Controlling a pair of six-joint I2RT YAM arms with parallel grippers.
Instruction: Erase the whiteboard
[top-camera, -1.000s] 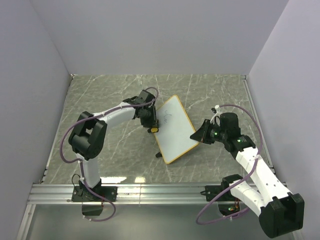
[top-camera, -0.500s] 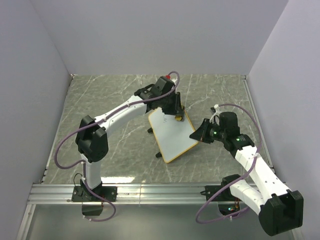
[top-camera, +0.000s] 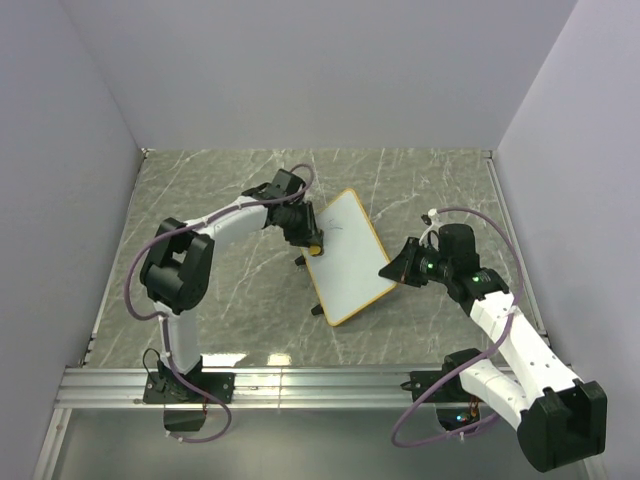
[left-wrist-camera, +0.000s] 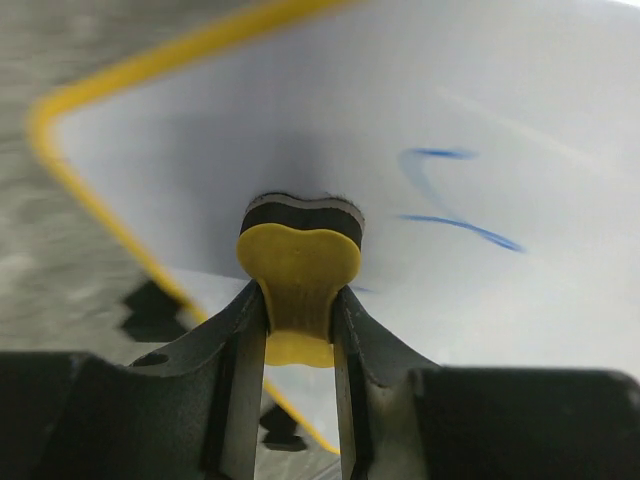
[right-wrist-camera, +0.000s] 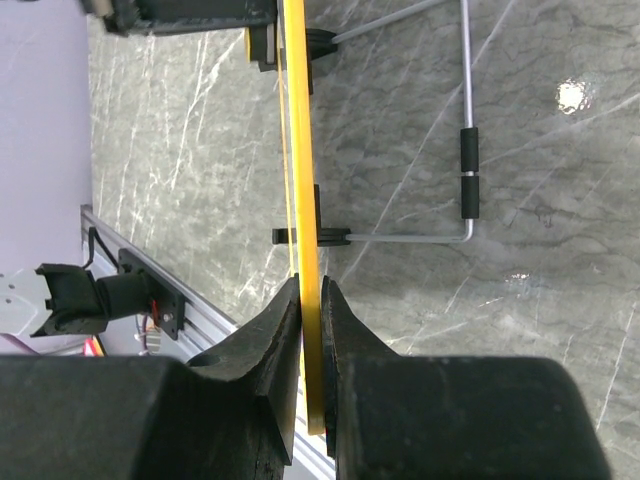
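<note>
Two grippers are at work, and the job looks part done at best. Nearest the bases, the right gripper (right-wrist-camera: 310, 290) has its fingers pressed together on the yellow frame of the whiteboard (top-camera: 347, 255), pinching its right edge to steady it. The right wrist view shows that frame edge-on between the fingertips, with the wire stand (right-wrist-camera: 465, 150) behind it on the table (top-camera: 220, 290). The board sits mid-table between the two arms, apparently propped at a tilt on that stand, its near corner towards the bases. Further out, at the board's left edge, the left gripper (left-wrist-camera: 298, 300) is clamped on the yellow eraser (left-wrist-camera: 298, 265), whose dark felt faces the white surface and seems to touch it just inside the frame, though contact is hard to confirm. Beyond the eraser, towards the far part of the board, blue strokes (left-wrist-camera: 440, 200) are plainly left – a short curve and a longer line – lying apart from the felt. From above, most of the surface reads as clean white, with only a faint mark on the far half. My judgement: the hold and the tool are in place, much of the board is already blank, and what is left is to carry the eraser across those last strokes.
</note>
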